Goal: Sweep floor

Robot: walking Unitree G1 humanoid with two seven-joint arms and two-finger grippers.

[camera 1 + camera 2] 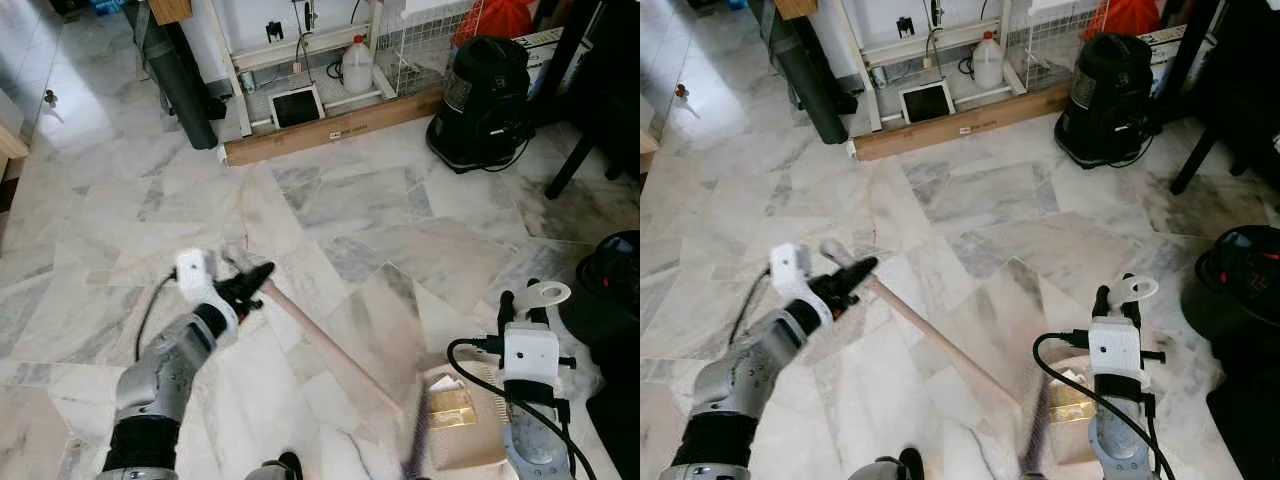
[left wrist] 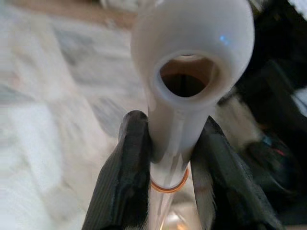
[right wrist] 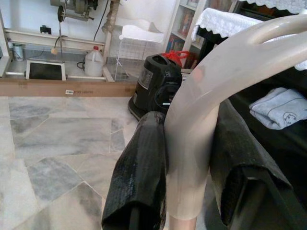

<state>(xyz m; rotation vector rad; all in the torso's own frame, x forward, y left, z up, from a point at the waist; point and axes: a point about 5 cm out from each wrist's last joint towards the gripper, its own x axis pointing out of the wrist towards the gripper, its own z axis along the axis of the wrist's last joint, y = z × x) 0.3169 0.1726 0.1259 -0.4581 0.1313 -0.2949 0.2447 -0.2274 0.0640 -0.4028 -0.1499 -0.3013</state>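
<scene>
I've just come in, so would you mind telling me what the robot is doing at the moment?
It is sweeping the marble floor. The left end effector is shut on the top of the broom handle, which slants down to the bristles by the dustpan. The right end effector grips the dustpan handle, holding the pan on the floor with a yellowish scrap in it.

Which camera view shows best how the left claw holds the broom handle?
The left wrist view: both black fingers press the sides of the white broom handle just below its hanging hole. In the eye views the left claw is small, gripping the handle's top end, while the stick slants down toward the dustpan.
</scene>
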